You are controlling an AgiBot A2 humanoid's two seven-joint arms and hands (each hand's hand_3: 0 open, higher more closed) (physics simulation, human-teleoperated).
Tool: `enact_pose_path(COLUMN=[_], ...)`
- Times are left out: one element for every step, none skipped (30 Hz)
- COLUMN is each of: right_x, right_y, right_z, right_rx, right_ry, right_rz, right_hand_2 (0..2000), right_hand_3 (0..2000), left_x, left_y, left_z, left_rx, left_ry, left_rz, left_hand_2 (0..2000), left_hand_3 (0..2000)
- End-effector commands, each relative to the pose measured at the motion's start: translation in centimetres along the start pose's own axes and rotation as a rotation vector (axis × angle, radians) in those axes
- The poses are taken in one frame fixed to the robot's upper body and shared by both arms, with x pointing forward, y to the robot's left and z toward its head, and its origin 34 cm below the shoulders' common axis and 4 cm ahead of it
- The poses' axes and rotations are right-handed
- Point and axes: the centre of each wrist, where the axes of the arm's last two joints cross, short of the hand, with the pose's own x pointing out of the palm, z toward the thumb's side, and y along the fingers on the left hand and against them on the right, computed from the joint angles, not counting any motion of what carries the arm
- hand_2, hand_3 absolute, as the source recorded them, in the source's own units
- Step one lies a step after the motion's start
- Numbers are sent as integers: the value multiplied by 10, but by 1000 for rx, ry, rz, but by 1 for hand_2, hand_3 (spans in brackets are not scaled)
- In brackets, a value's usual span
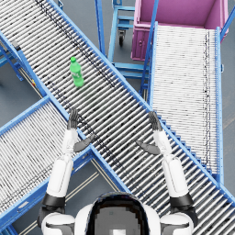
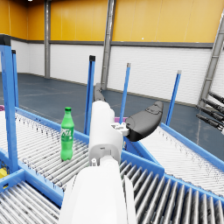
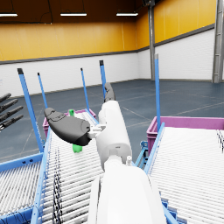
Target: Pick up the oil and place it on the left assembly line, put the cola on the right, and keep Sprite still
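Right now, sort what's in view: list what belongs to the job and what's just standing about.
Job: Sprite bottle (leave it alone), left assembly line, right assembly line, left hand and right hand, both empty. No oil or cola in view.

Standing about: magenta bin, central conveyor carrying the Sprite.

Bare rollers of the middle conveyor (image 1: 114, 112) at frame centre, between the open left hand (image 1: 75, 135) and open right hand (image 1: 153, 137), and on towards the upper left. Upright there, a green Sprite bottle (image 1: 76, 72), well apart from both hands. Raised blue side rails (image 1: 34, 78) along each belt edge. Blue posts (image 1: 99, 20) and a pink bin (image 1: 139, 46) at the top. Bare rollers too on the left belt (image 1: 27, 142) and right belt (image 1: 183, 82).
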Motion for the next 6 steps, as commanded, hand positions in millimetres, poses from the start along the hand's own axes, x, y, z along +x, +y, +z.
enact_pose_path(right_x=[0, 0, 0, 0, 0, 0], right_y=[0, 0, 0, 0, 0, 0], right_z=[0, 0, 0, 0, 0, 0], right_rx=[0, 0, 0, 0, 0, 0], right_ry=[0, 0, 0, 0, 0, 0], right_rz=[0, 0, 0, 0, 0, 0], right_hand_2=[0, 0, 0, 0, 0, 0], right_hand_3=[0, 0, 0, 0, 0, 0], left_x=[0, 0, 0, 0, 0, 0], left_y=[0, 0, 0, 0, 0, 0], left_z=[0, 0, 0, 0, 0, 0], left_rx=[0, 0, 0, 0, 0, 0], left_ry=[0, 0, 0, 0, 0, 0], left_rz=[0, 0, 0, 0, 0, 0], left_hand_2=[0, 0, 0, 0, 0, 0], left_hand_3=[0, 0, 0, 0, 0, 0])
